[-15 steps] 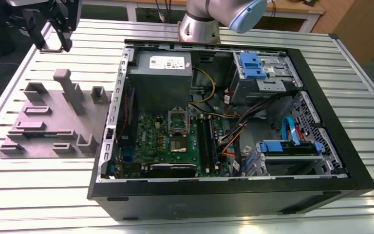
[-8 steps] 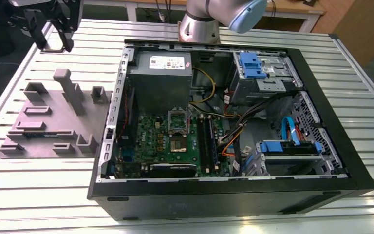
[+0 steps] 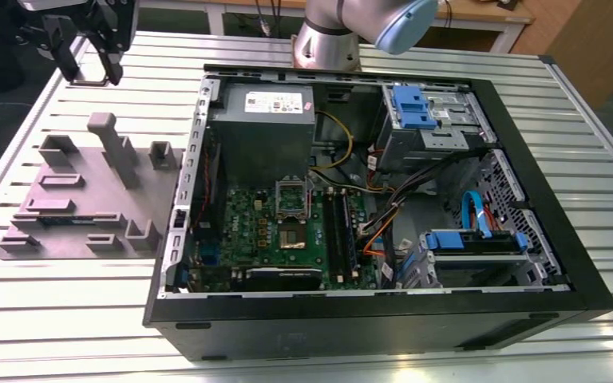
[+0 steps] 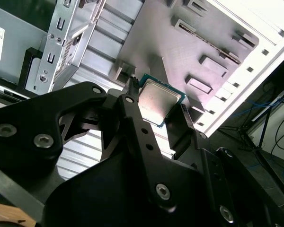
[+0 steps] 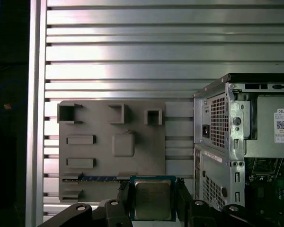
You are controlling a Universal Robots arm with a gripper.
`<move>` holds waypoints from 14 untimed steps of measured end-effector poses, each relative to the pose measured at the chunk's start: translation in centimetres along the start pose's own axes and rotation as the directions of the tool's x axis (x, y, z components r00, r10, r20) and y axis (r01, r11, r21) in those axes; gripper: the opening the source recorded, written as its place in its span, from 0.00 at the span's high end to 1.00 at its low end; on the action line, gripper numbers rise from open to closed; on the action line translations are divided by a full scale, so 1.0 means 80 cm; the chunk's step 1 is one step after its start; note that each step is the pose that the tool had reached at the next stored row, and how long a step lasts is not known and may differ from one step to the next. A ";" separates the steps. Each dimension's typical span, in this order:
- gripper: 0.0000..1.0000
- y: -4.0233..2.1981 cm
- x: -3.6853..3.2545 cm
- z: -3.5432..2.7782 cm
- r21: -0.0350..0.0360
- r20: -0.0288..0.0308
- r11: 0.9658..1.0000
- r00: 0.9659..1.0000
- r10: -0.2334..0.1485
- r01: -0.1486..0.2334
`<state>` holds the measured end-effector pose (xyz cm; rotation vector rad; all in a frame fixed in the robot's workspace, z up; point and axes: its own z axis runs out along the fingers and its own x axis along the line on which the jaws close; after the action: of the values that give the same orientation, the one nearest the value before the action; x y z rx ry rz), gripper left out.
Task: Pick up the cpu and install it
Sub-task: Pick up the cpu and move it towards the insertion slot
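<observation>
The cpu (image 5: 153, 199) is a small square chip with a pale metal top and a green edge. It sits between the black fingers of my gripper (image 5: 153, 193), which is shut on it; the second wrist view also shows the cpu (image 4: 157, 103) held this way. In the exterior view my gripper (image 3: 92, 76) hangs high at the far left, above the table and beyond the grey fixture plate (image 3: 83, 199). The green motherboard (image 3: 253, 231) lies inside the open computer case (image 3: 541, 239). Its dark square socket (image 3: 294, 234) has its metal frame (image 3: 290, 194) lifted.
The grey fixture plate (image 5: 111, 146) with raised blocks and slots lies on the ribbed metal table (image 3: 73, 319), left of the case. A grey power supply box (image 3: 261, 120), blue drive brackets (image 3: 413, 108) and cables fill the case. The arm's base (image 3: 328, 40) stands behind the case.
</observation>
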<state>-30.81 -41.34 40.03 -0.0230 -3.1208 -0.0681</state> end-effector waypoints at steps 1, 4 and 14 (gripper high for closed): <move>0.53 0.0000 -0.0003 0.0000 0.000 0.000 1.000 1.000 0.000 0.000; 0.53 0.0000 -0.0011 -0.0001 0.000 0.000 1.000 1.000 0.000 0.000; 0.53 0.0001 -0.0078 -0.0002 0.000 0.000 1.000 1.000 0.000 0.000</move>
<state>-30.19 -41.33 40.03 -0.0230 -3.1208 -0.0680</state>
